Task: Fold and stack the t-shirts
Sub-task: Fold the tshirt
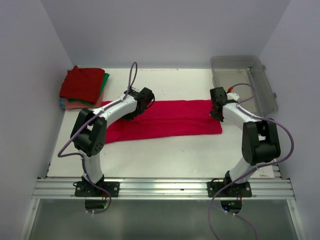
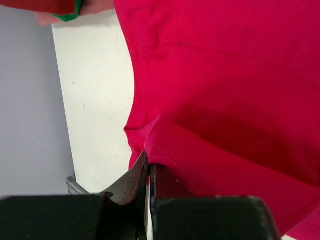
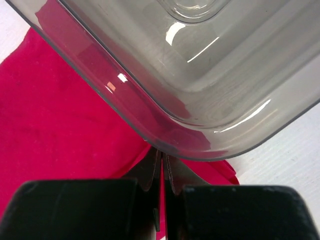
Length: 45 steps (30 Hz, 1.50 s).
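A bright crimson-pink t-shirt (image 1: 170,120) lies as a long folded band across the middle of the white table (image 1: 175,157). My left gripper (image 1: 145,98) is at the band's far left edge, shut on a stitched hem (image 2: 165,150) that rises over its tips (image 2: 148,162). My right gripper (image 1: 216,107) sits at the band's right end, shut with red cloth (image 3: 75,115) pinched between its fingers (image 3: 162,155). At the back left is a stack of folded t-shirts (image 1: 81,86), dark red on top with green and salmon-pink beneath.
A clear grey plastic bin (image 1: 245,82) stands at the back right, its corner (image 3: 200,75) hanging just over my right gripper. Walls close in the left, back and right sides. An aluminium rail (image 1: 165,187) runs along the near edge.
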Motion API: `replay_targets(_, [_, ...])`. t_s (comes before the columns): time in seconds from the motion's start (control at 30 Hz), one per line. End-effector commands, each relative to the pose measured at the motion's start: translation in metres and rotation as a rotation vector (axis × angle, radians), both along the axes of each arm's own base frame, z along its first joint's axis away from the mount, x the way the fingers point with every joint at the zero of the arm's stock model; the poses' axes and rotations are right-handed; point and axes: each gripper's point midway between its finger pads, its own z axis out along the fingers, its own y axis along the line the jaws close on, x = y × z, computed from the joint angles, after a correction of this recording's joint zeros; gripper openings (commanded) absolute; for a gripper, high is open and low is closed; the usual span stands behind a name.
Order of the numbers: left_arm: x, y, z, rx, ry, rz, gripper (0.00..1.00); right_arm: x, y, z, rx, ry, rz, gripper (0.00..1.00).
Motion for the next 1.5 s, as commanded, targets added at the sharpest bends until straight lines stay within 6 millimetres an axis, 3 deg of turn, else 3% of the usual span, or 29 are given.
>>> replay_targets(0.0, [0.021,0.009,0.015,0.018,-0.075,0.02,0.0,0.02,-0.008,0.015,-0.039,-0.069,-0.033,0.0])
replay_targets(0.33, [0.036,0.011,0.021,-0.002,-0.108,0.026,0.0,0.029,-0.011,0.019,-0.055,-0.081,-0.041,0.0])
replay_targets(0.8, [0.064,0.003,0.01,0.013,-0.081,0.006,0.02,0.044,-0.009,0.0,-0.064,-0.049,-0.046,0.0])
replay_targets(0.83, [0.064,0.004,0.007,0.014,-0.078,0.015,0.05,0.045,-0.009,-0.001,-0.061,-0.053,-0.042,0.03])
replay_targets(0.87, [0.065,0.005,0.007,0.017,-0.076,0.02,0.26,0.045,-0.005,-0.003,-0.046,-0.054,-0.024,0.09])
replay_targets(0.9, [0.064,0.009,0.008,0.035,-0.077,0.033,0.4,0.047,-0.003,0.003,-0.032,-0.075,-0.012,0.26])
replay_targets(0.93, [0.063,0.012,0.011,0.041,-0.102,0.062,0.56,0.048,-0.001,0.003,-0.026,-0.099,0.004,0.36])
replay_targets(0.97, [0.063,0.014,0.015,0.052,-0.121,0.081,0.81,0.049,0.002,0.009,-0.01,-0.128,0.019,0.44])
replay_targets(1.03, [0.06,0.021,0.027,0.074,-0.167,0.114,0.95,0.051,0.006,0.029,0.011,-0.234,0.056,0.61])
replay_targets(1.07, [0.059,0.022,0.032,0.074,-0.186,0.124,1.0,0.051,0.01,0.037,0.022,-0.268,0.078,0.64])
replay_targets(1.2, [0.056,0.02,0.063,-0.028,-0.303,0.157,1.0,0.047,0.019,0.088,0.019,-0.445,0.143,0.73])
replay_targets(1.3, [0.047,0.007,0.069,-0.199,-0.358,0.134,1.0,0.04,0.027,0.12,0.007,-0.527,0.197,0.74])
replay_targets(1.37, [0.035,0.001,0.063,-0.303,-0.375,0.116,1.0,0.035,0.031,0.131,0.006,-0.541,0.231,0.73])
replay_targets(1.43, [0.024,-0.018,0.047,-0.437,-0.325,0.084,0.96,0.032,0.039,0.13,0.011,-0.512,0.287,0.7])
replay_targets(1.47, [0.016,-0.023,0.035,-0.498,-0.326,0.067,0.92,0.031,0.043,0.124,0.015,-0.486,0.309,0.6])
